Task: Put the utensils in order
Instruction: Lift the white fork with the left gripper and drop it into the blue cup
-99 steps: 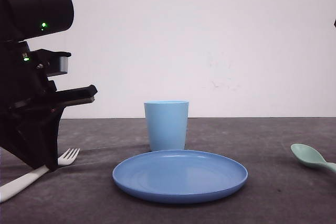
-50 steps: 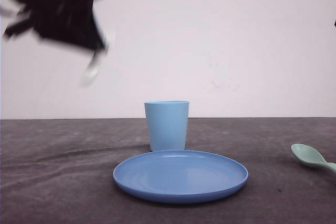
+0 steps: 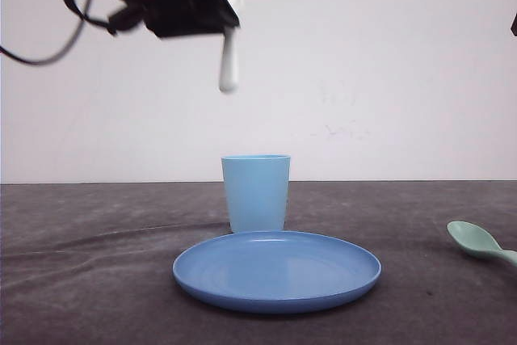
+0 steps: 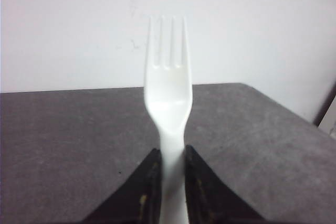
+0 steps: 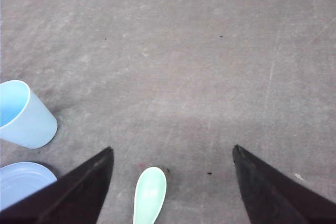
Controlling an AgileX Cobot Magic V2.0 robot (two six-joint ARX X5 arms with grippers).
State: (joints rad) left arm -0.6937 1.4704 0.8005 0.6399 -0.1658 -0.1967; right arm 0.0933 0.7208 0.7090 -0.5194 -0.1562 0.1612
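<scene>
My left gripper (image 3: 216, 6) is high above the table, left of the cup, shut on the white fork (image 3: 229, 66), whose end hangs down below it. In the left wrist view the fork (image 4: 168, 87) sticks out past the gripper (image 4: 171, 150) with its four tines pointing away. The mint-green spoon (image 3: 478, 241) lies on the table at the far right. In the right wrist view my right gripper (image 5: 172, 149) hovers open above the spoon's bowl (image 5: 150, 192), which sits between the jaws, nearer one of them, without touching either.
A light blue cup (image 3: 256, 193) stands upright at the table's middle, with a round blue plate (image 3: 277, 270) just in front of it. The cup (image 5: 23, 115) and the plate's edge (image 5: 21, 182) also appear in the right wrist view. The grey table cloth is wrinkled on the left.
The left gripper lifted the fork off the table at the left, swung it up and moved right toward the cup. The spoon, cup and plate stayed put.
</scene>
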